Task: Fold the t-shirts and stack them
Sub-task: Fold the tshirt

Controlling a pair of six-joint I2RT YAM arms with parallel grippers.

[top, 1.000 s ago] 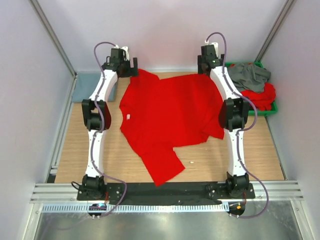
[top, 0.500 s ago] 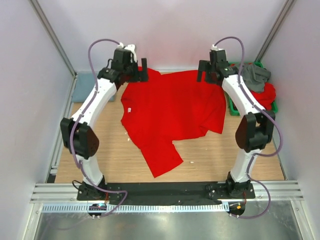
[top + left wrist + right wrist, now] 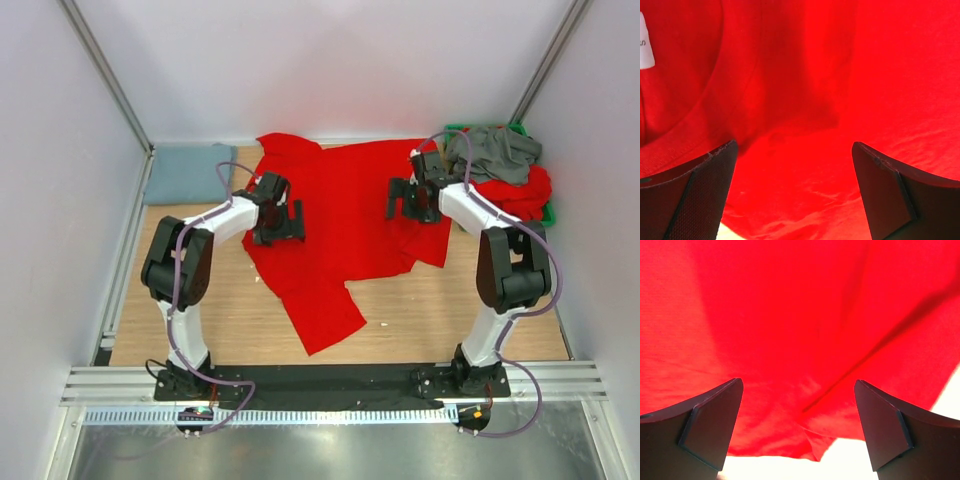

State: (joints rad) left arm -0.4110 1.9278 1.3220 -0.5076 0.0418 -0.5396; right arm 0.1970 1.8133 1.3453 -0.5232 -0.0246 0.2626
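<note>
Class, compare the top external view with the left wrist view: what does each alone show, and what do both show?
Top external only: the green bin, dark grey t-shirt, blue-grey t-shirt, right gripper. Left wrist only: the white neck label. Both: the red t-shirt beneath the open left gripper.

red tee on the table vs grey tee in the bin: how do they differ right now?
Colour: the red t-shirt is bright red, the grey t-shirt dark grey.
Pose: the red t-shirt lies spread out, mostly flat, on the table; the grey t-shirt is a crumpled heap.
Place: the red t-shirt sits between the arms; the grey t-shirt rests on red cloth in the green bin at far right.
Shared: neither is folded yet.
</note>
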